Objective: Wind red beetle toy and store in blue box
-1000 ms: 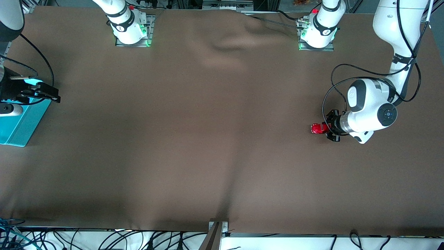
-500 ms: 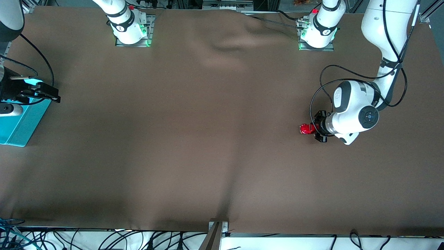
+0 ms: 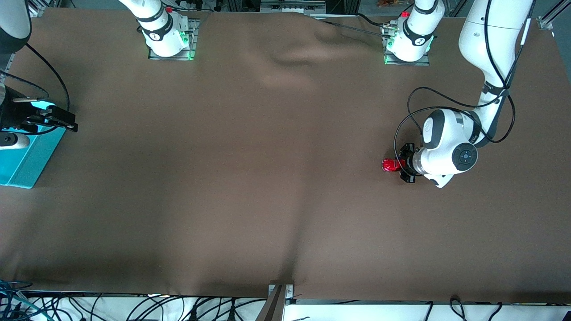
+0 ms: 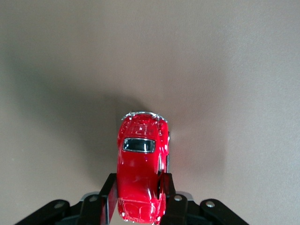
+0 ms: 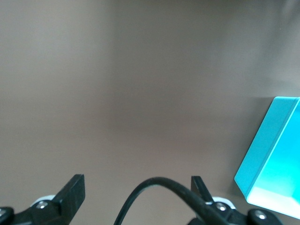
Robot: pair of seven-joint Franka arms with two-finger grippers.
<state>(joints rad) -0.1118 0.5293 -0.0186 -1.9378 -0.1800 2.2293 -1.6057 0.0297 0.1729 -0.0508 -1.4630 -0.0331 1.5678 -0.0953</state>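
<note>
Colours: red, turquoise, brown

Red beetle toy (image 4: 140, 173) glossy red, dark window, silvery bumper; blue box (image 3: 27, 158) plain turquoise; tablecloth (image 3: 250, 169) flat brown; arms white, black joints.

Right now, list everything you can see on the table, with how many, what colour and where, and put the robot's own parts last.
toy car: one, glossy red, on the brown cloth toward the left arm's end of the table, clamped between the left gripper's fingers.
box: one, turquoise blue, at the right arm's end of the table, partly out of view.
tablecloth: one, brown, covering the table.
left gripper: one, black, shut on the toy car.
right gripper: one, black, open, high beside the box, waiting.
</note>
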